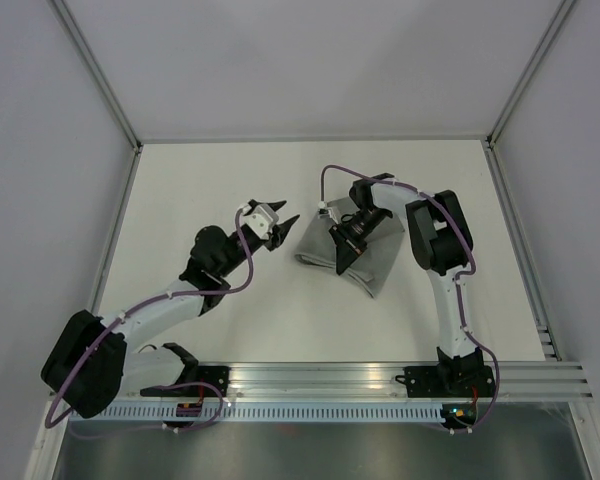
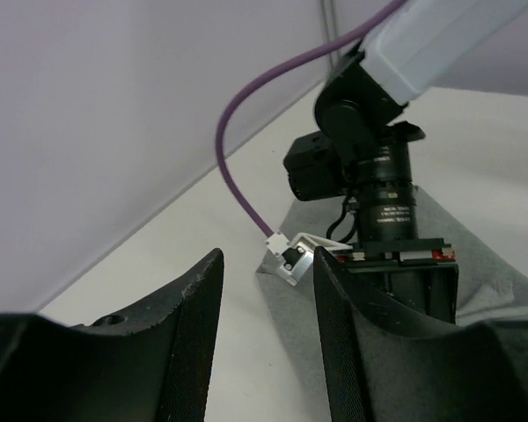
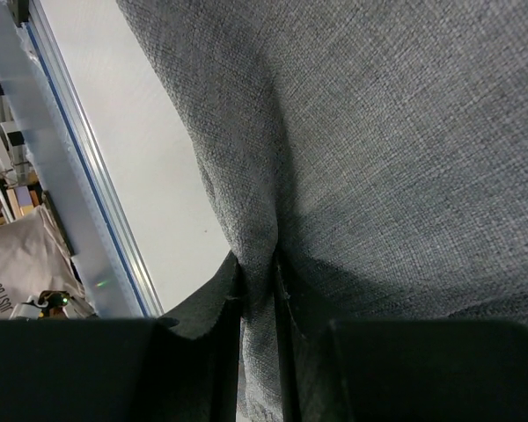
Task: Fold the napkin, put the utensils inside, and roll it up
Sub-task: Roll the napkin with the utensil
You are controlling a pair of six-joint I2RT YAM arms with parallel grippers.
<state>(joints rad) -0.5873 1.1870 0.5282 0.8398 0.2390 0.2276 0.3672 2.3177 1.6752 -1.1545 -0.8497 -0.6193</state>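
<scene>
Napkin: the napkin [image 1: 375, 262] lies on the table [image 1: 230, 180] a little right of its middle, well away from every edge. It sits bunched and doubled over, not as a flat square.
Right gripper: the right gripper [image 3: 257, 272] is clenched on a raised ridge of the napkin [image 3: 405, 132]. The cloth is squeezed between both fingers [image 3: 218, 303] along the side nearer the table's near edge.
Left gripper: the left gripper [image 2: 264, 352] is released, with its jaws apart and nothing between them. It hangs just beside the napkin's left edge, seen from above at [image 1: 280, 222], and does not touch the cloth.
Utensils: no view shows them. Whether they lie under the cloth or off the table I cannot tell.
Done so far: judging by the doubled cloth, the fold looks under way but not tidy.
Left to do: probably flattening the fold, laying the cutlery inside, and the whole roll.
Around: a metal rail [image 1: 330, 375] runs along the near edge. Pale walls close the other three sides.
In the way: the right arm's wrist camera [image 2: 392, 202] and its purple cable [image 2: 238, 132] hang over the napkin [image 2: 497, 264]. They stand directly ahead of the left gripper, so reaching in from that side risks a bump.
</scene>
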